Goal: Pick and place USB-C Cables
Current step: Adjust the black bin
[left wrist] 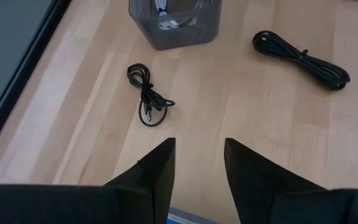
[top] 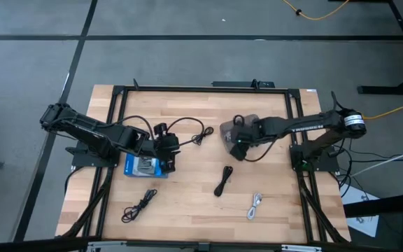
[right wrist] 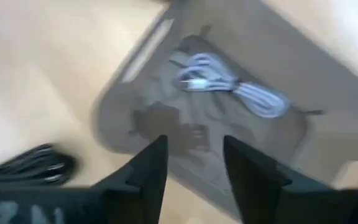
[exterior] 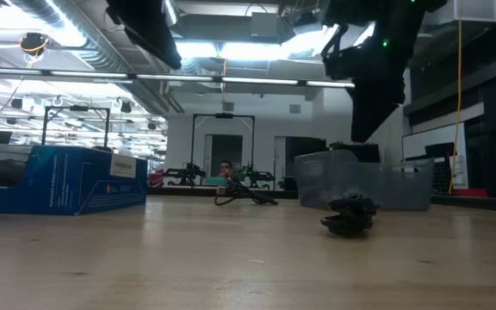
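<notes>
Four cable bundles lie on the wooden table: a black one (top: 201, 135) (left wrist: 148, 102) near the middle, a black one (top: 223, 180) (left wrist: 303, 59) (exterior: 349, 215) nearer the front, a black one (top: 138, 205) front left and a white one (top: 255, 206) front right. Another white cable (right wrist: 229, 84) lies inside the grey see-through bin (top: 238, 133) (right wrist: 278, 143). My right gripper (top: 240, 145) (right wrist: 194, 162) hangs open just above the bin. My left gripper (top: 166, 150) (left wrist: 197, 162) is open over the blue box's right end, with nothing between its fingers.
A blue box (top: 145, 166) (exterior: 58, 176) lies on the table's left half under the left gripper. A black frame (top: 201, 87) runs around the table's edges. The low view shows the bin (exterior: 360, 181) standing behind the black bundle.
</notes>
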{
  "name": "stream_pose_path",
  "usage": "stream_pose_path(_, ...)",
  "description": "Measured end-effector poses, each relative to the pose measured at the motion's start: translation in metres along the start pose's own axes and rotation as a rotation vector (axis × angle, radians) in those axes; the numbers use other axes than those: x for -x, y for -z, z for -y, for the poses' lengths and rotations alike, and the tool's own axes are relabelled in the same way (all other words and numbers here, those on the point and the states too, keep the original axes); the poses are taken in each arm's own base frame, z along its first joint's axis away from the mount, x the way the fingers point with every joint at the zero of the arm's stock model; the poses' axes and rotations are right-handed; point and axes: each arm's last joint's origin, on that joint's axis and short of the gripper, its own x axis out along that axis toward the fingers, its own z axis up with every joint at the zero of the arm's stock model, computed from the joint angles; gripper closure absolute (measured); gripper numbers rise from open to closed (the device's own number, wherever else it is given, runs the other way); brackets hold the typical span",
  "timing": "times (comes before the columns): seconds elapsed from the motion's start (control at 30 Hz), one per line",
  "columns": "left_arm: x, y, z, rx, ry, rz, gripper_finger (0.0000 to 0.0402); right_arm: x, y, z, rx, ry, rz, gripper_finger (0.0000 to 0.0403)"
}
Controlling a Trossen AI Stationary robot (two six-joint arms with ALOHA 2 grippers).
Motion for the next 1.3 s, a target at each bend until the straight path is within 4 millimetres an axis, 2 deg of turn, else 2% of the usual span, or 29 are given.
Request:
stream_pose_path(0.17, 0.0, 0.0, 0.0, 0.001, -0.001, 0.003, 0.0271, 0.008, 0.013, -0.018, -0.014, -0.169, -0.097, 0.0247)
stream_pose_path(0.3, 0.0, 0.0, 0.0, 0.0, -0.001, 0.002, 0.0271, 0.006, 0.026, -0.038, -0.016, -0.186, -0.125, 0.0247)
stream_pose_path(0.47, 0.0, 0.0, 0.0, 0.001, -0.001, 0.002, 0.0271, -0.012, 0.032, -0.061, -0.056, -0.122, -0.05, 0.0247)
stream_pose_path(0.6, 0.0, 0.0, 0.0, 0.001, -0.001, 0.002, 0.0271, -0.029, 0.031, -0.069, -0.043, -0.076, -0.02, 0.0247)
stream_pose_path(0.8, 0.0, 0.0, 0.0, 0.001, -0.001, 0.002, 0.0271, -0.044, 0.018, -0.057, -0.078, 0.017, 0.021, 0.0247)
stream_pose_path(1.1, 0.0, 0.0, 0.0, 0.0, 0.0, 0.002, 0.0271, -0.051, -0.001, -0.016, -0.141, 0.232, 0.034, 0.0247)
stream_pose_path(1.3, 0.0, 0.0, 0.0, 0.0, 0.0, 0.002, 0.0271, -0.057, -0.012, 0.005, -0.169, 0.275, 0.021, 0.0247)
